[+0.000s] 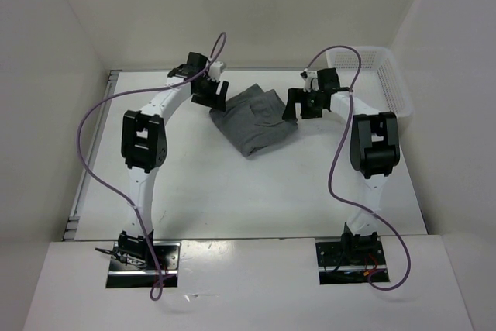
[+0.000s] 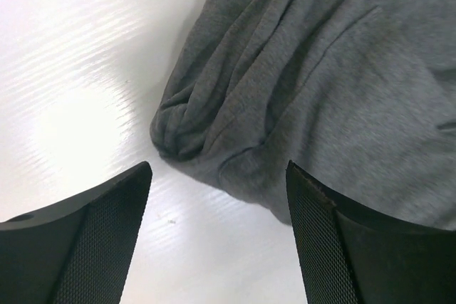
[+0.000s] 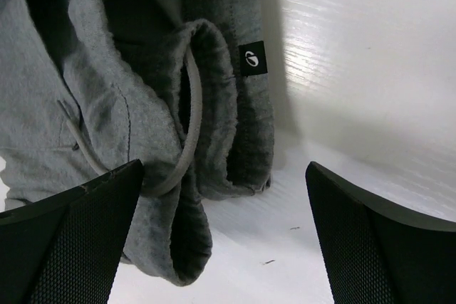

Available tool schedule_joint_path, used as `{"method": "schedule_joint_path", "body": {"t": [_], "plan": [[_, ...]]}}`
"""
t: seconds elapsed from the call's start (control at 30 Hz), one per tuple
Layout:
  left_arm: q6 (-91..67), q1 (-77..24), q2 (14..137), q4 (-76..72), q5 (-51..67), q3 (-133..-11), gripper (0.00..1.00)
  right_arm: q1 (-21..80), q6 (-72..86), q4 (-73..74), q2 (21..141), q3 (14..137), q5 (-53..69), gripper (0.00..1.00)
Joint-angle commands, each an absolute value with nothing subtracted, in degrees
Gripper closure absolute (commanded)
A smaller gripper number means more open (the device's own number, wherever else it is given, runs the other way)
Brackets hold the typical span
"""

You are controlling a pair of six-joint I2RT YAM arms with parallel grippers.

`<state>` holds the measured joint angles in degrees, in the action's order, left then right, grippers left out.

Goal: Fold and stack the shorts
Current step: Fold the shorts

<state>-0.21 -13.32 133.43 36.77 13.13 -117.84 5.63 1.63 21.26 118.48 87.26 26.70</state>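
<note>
The grey shorts lie in a folded bundle at the middle rear of the white table. My left gripper hovers at the bundle's left edge, open, with a corner of the cloth between its fingers; the rumpled grey shorts lie just ahead of it. My right gripper hovers at the bundle's right edge, open wide. Its view shows the shorts with waistband folds, a thin drawstring and a small black label. Neither gripper holds any cloth.
A white mesh basket stands at the back right, close behind my right arm. White walls enclose the table on the left, rear and right. Purple cables loop from both arms.
</note>
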Motion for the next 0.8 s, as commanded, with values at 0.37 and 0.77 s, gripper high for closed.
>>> {"method": "schedule_joint_path", "body": {"t": [0.37, 0.77], "plan": [[0.0, -12.4, 126.5, 39.9, 22.0, -108.9, 0.14, 5.5, -2.1, 21.2, 119.4, 86.7, 27.5, 0.00], [0.0, -13.0, 127.2, 39.9, 24.6, -105.4, 0.11, 9.4, 1.8, 18.9, 120.4, 83.3, 27.1, 0.74]]}}
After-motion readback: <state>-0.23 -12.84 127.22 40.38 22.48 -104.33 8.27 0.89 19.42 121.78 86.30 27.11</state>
